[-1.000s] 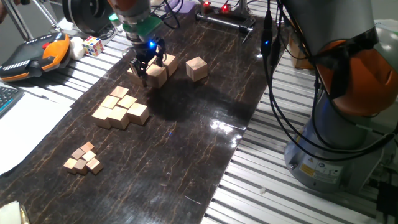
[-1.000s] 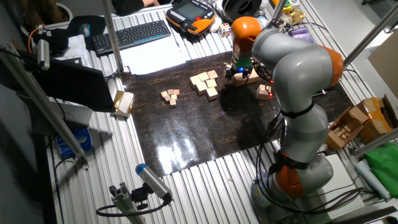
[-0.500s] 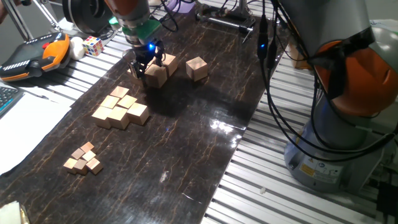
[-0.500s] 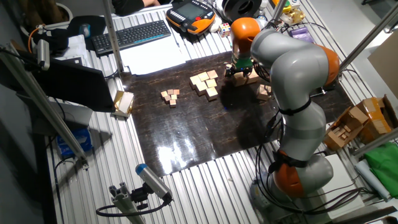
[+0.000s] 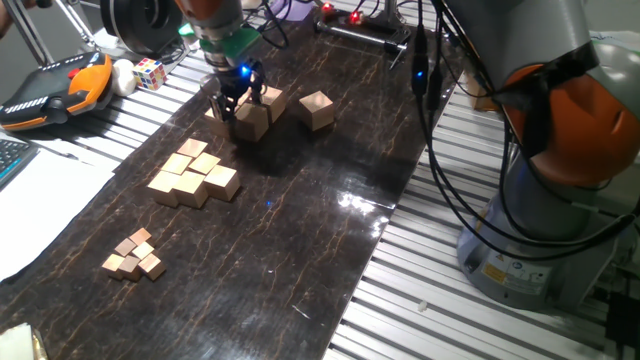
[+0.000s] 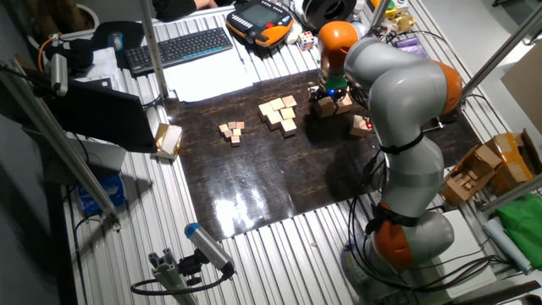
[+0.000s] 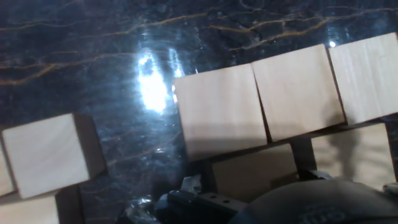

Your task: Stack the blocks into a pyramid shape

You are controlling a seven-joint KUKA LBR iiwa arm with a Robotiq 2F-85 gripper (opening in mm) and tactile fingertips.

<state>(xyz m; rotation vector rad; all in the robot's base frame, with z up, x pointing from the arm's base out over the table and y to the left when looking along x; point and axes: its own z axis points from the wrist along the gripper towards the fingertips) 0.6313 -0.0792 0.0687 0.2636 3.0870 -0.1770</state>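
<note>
In the hand view three blocks (image 7: pixel 297 92) lie side by side in a row on the dark mat. Just behind that row my gripper (image 7: pixel 252 168) is shut on another block (image 7: pixel 249 180), with one dark finger on each side of it. A further block (image 7: pixel 351 152) sits beside the held one, and a lone one (image 7: pixel 43 155) lies to the left. In one fixed view the gripper (image 5: pixel 240 103) hangs low over this group of blocks (image 5: pixel 253 120), while a single block (image 5: pixel 317 108) stands apart to the right. A flat stepped pyramid shape shows in the medium cubes. The other fixed view has the gripper (image 6: pixel 326 95) at the mat's far end.
A cluster of medium tan cubes (image 5: pixel 195 175) and a group of tiny cubes (image 5: pixel 133 255) lie further along the mat. An orange teach pendant (image 5: pixel 60 88) and a colour cube (image 5: pixel 150 72) sit off its left edge. The robot base (image 5: pixel 560 200) and cables stand at the right.
The gripper, with the block between its fingers, has shifted a little toward the far end of the mat. The other cubes have not moved.
</note>
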